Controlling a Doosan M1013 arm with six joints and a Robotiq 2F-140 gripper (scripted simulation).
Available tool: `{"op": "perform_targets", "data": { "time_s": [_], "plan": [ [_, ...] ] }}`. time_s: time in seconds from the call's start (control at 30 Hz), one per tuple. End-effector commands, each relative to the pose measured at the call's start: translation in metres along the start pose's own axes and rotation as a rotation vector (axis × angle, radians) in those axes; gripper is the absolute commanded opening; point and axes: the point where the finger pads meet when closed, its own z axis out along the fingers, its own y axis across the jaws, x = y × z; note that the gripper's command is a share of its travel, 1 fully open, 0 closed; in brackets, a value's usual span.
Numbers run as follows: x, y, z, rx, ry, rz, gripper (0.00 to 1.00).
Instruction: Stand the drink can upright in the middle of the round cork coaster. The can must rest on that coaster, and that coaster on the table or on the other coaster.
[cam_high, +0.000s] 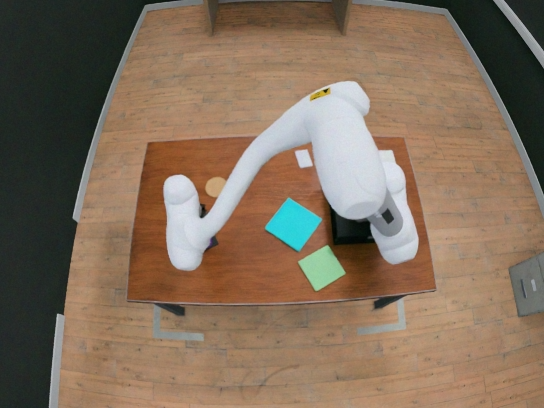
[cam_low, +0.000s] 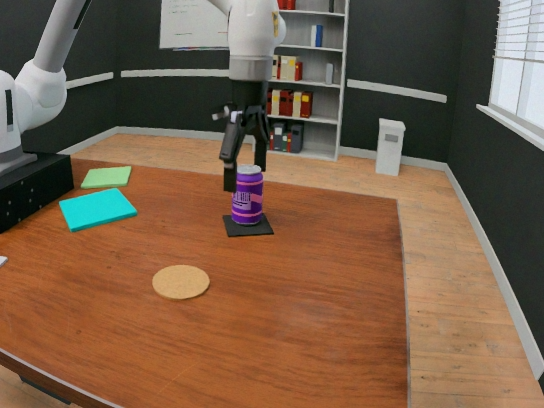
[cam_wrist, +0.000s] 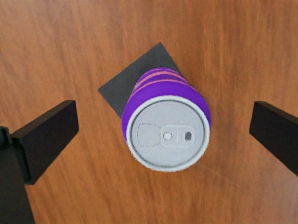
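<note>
A purple drink can (cam_low: 247, 194) stands upright on a square black coaster (cam_low: 247, 227) near the middle of the table. In the wrist view the can (cam_wrist: 167, 131) is seen from above, with the black coaster (cam_wrist: 134, 83) under it. My gripper (cam_low: 245, 172) is open and hangs just above the can, one finger on each side (cam_wrist: 160, 136), touching nothing. The round cork coaster (cam_low: 181, 282) lies flat on the table, apart from the can and nearer the front edge; it also shows in the overhead view (cam_high: 215, 186). In the overhead view my arm hides the can.
A cyan pad (cam_low: 97, 208) and a green pad (cam_low: 106, 176) lie at the far left of the table. The black robot base (cam_low: 31, 187) stands at the left edge. A small white card (cam_high: 303, 158) lies near the table's front edge.
</note>
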Motion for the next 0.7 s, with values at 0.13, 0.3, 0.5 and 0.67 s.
{"op": "perform_targets", "data": {
  "time_s": [0.13, 0.3, 0.5, 0.67],
  "plan": [
    [-0.0031, 0.0012, 0.0064, -0.010, -0.005, 0.004, 1.00],
    [-0.0025, 0.0010, 0.0063, -0.009, -0.003, 0.004, 0.10],
    [-0.0025, 0.0010, 0.0063, -0.009, -0.003, 0.004, 0.10],
    [-0.0025, 0.0010, 0.0063, -0.009, -0.003, 0.004, 0.10]
  ]
}}
